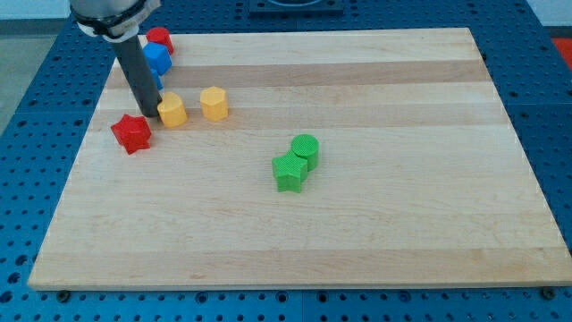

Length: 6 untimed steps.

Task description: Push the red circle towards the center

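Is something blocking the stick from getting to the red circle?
Yes. My tip sits low between the red star and a yellow block; the blue block stands between it and the red circle at the view's top.

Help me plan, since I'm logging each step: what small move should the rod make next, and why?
Probably pull my tip away toward the view's top-left, behind the red circle. It now sits between the red star and a yellow block, far from the circle.
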{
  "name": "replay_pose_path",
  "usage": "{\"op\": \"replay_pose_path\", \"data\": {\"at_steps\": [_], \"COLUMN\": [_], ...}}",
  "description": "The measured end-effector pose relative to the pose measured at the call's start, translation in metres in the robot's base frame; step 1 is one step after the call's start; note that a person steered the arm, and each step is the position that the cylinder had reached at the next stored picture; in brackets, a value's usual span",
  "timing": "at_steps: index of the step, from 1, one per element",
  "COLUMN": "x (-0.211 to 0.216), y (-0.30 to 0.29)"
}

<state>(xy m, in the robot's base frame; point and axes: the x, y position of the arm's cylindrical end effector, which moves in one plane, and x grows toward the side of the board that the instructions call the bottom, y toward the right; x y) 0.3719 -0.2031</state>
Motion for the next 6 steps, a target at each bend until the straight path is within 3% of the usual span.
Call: {"op": "replay_pose_path", "data": {"at_steps": [2,3,6], "x": [0.0,0.0,-0.001], "y": [0.055,0.048,-0.102]}}
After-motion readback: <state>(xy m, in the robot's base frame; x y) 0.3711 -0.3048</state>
